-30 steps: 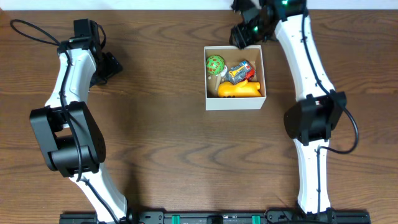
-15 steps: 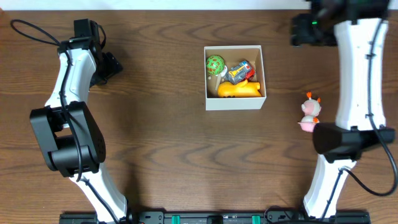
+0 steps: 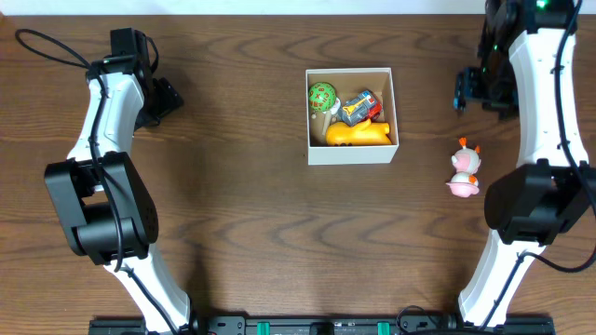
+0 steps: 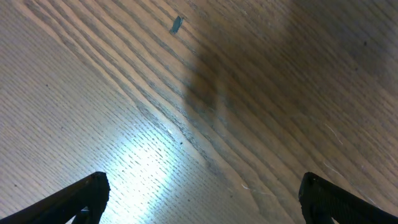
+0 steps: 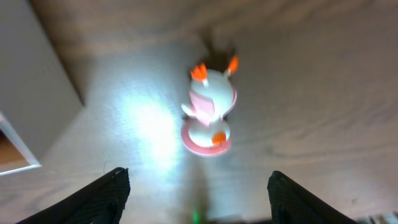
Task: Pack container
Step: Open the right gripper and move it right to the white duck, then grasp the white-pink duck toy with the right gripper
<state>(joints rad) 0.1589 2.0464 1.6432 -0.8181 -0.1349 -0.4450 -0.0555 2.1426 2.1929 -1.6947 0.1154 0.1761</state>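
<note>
The container (image 3: 352,151), a square box with white walls and brown inside, sits at the table's upper middle. It holds a green ball toy (image 3: 322,95), a small red and grey vehicle toy (image 3: 358,107) and a yellow toy (image 3: 357,134). A pink and white toy with orange ears (image 3: 464,171) lies on the table to the box's right; it also shows in the right wrist view (image 5: 208,115). My right gripper (image 3: 470,88) is open and empty, above the table just behind that toy (image 5: 196,193). My left gripper (image 3: 168,98) is open and empty at the far left (image 4: 199,199).
A corner of the container's white wall (image 5: 31,93) shows at the left of the right wrist view. The left wrist view shows only bare wood with a small dark fleck (image 4: 176,24).
My right arm has swung from the container's back right corner to the right side of the table, then down towards the pink and white toy. The left arm has not moved.
</note>
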